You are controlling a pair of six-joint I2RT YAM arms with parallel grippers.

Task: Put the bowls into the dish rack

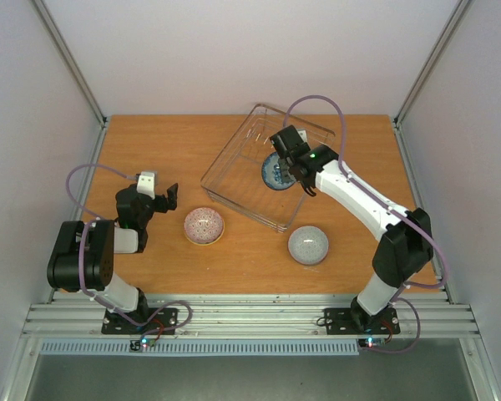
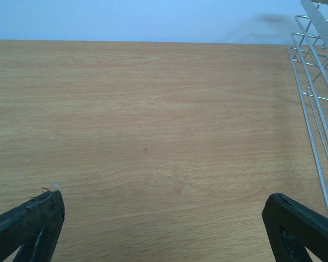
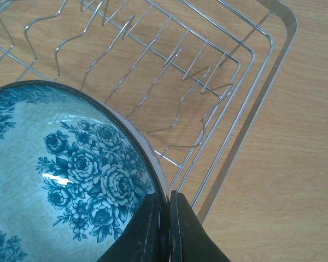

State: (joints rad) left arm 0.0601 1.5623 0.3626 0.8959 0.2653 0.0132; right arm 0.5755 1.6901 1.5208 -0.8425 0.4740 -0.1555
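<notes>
Well, in the top view the right gripper (image 1: pixel 299 171) sits over the dish rack (image 1: pixel 234 194) and covers part of the blue-and-white bowl (image 1: pixel 273 175), so its jaws are hard to read from there. The right wrist cam settles it: right gripper (image 3: pixel 164 229) is pinched tight on the bowl's dark rim, w/ the blue-and-white bowl (image 3: pixel 71 174) cut off at the left & bottom edges. The bowl is inside the rack's outline, above the wavy wires of the dish rack (image 3: pixel 208 82); can't tell whether it touches them.

The left gripper (image 1: pixel 170 195) is near the table's left side. On the left wrist cam the left gripper (image 2: pixel 164 218) shows only two black tips, cut off at the bottom edge, spread fully wide w/ nothing between them, bare table (image 2: pixel 153 120) below. A bit of the dish rack (image 2: pixel 315 114) is clipped at the right edge.

Only the top view shows the pink bowl (image 1: pixel 204 225) and pale bowl (image 1: pixel 308 245), both on the table (image 1: pixel 150 150) just outside the rack's near side.
</notes>
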